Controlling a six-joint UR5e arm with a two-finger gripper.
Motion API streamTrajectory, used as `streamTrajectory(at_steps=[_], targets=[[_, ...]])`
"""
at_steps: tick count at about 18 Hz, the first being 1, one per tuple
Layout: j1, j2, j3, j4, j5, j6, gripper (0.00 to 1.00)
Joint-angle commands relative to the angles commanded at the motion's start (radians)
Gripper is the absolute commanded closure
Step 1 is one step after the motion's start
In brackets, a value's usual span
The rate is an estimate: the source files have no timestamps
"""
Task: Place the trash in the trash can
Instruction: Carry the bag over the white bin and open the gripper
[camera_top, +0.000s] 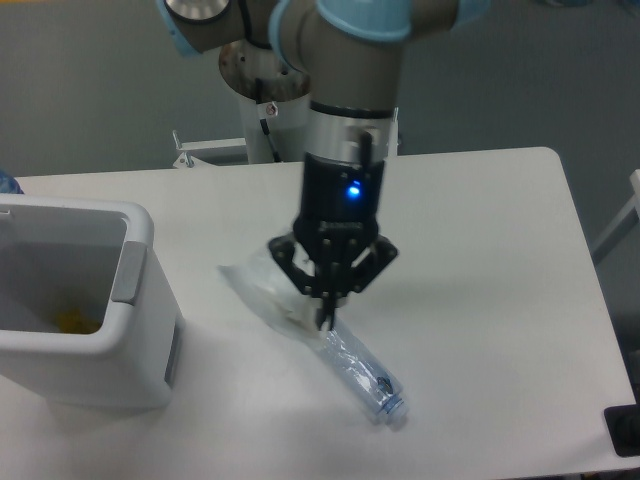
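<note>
My gripper (326, 312) hangs above the middle of the table, shut on a translucent-white plastic wrapper (262, 293) that trails out to its left, lifted off the surface. Just below and right of it a clear bluish crushed plastic bottle (362, 377) lies diagonally on the table. The trash can (122, 350), a large white bin with a thick rim and a grey flap, stands at the left edge; something yellow lies on its floor.
The white table (500, 300) ends at the right and front. The arm's base column (270, 90) stands behind the table's far edge. A dark object (624, 430) sits off the front right corner.
</note>
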Motion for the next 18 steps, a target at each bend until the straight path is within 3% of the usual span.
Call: streamTrajectory(at_steps=[6,13,15,17,18], targets=[[-0.13,0.035,-0.002,0.0,0.018,-0.049,0.89],[-0.246,0.025,-0.012,-0.006,0.1,-0.071,0.84],[-0.25,0.025,-0.029,-0.006,0.098,-0.08,0.73],[-0.258,0.025,-0.038,-0.006,0.1,-0.08,0.43],[-0.258,0.025,-0.041,-0.006,0.103,-0.08,0.39]])
